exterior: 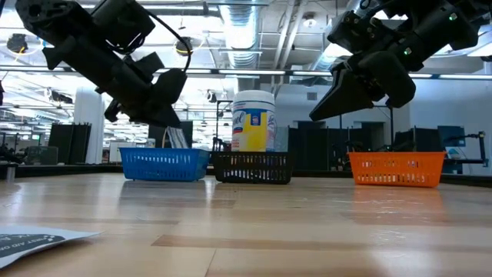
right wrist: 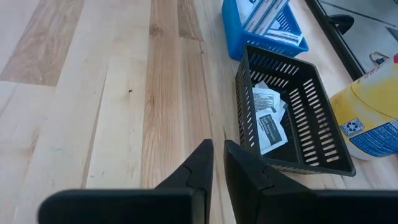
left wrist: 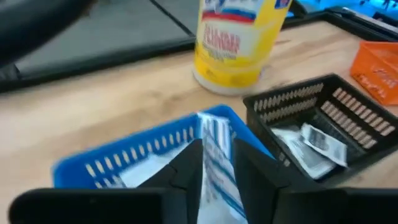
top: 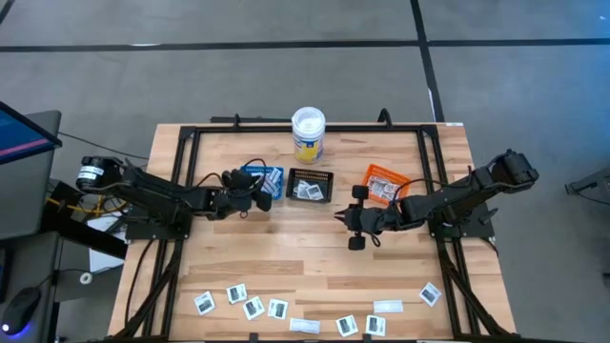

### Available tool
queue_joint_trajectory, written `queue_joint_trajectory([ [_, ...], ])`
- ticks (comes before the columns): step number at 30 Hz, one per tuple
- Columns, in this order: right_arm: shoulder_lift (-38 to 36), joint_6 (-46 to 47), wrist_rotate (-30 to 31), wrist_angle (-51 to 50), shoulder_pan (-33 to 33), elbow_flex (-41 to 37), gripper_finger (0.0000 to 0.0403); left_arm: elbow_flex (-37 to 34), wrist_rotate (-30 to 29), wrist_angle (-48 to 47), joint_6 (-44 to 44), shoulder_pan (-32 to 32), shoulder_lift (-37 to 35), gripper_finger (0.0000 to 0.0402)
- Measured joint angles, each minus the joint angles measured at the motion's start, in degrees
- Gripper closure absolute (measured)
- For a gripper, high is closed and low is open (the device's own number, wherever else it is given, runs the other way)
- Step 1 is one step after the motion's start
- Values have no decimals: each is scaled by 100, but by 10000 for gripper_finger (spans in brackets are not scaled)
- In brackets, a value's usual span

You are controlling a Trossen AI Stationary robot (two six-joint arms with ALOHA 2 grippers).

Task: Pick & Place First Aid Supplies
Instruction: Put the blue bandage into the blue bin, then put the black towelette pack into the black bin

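Seemingly, striped packet between left claw fingers.

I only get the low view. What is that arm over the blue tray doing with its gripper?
Observer: The left gripper holds a narrow white-and-blue strip upright over the blue tray; the left wrist view shows it plainly.
Operator: Is anything in the black tray?
Observer: Yes, several squarish white packets lie inside the black tray.
Operator: Are there more left to fetch?
Observer: The high view shows a scatter of loose packets along the edge of the table opposite the trays.
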Motion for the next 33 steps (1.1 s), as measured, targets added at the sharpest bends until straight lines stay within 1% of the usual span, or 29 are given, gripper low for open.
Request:
queue_joint_trajectory([
  [2,0,0,-1,0,0,0,371,0,-108,3,245,0,-32,308],
  [5,0,0,-2,0,0,0,373,0,-141,-3,343,-41,-138,305],
  [9,0,13,-6,-6,30,0,374,0,-147,8,762,-155,-484,305],
  [15,0,283,-3,0,172,0,373,0,-144,95,797,-540,-998,305],
  [19,0,153,4,-23,372,13,363,0,-135,110,799,-716,-1040,305],
  [21,0,113,3,-228,534,123,353,2,-139,129,791,-750,-987,305],
  [25,0,50,51,-1199,981,484,330,2,-136,132,519,-826,-819,305],
  [29,0,630,-28,-2587,1448,918,310,2,159,132,453,-878,-658,305],
  [31,0,1156,-352,-3584,1654,1157,302,2,285,132,452,-876,-605,305],
  [33,-2,1890,-1132,-4618,1805,1403,295,2,314,150,452,-874,-583,305],
])
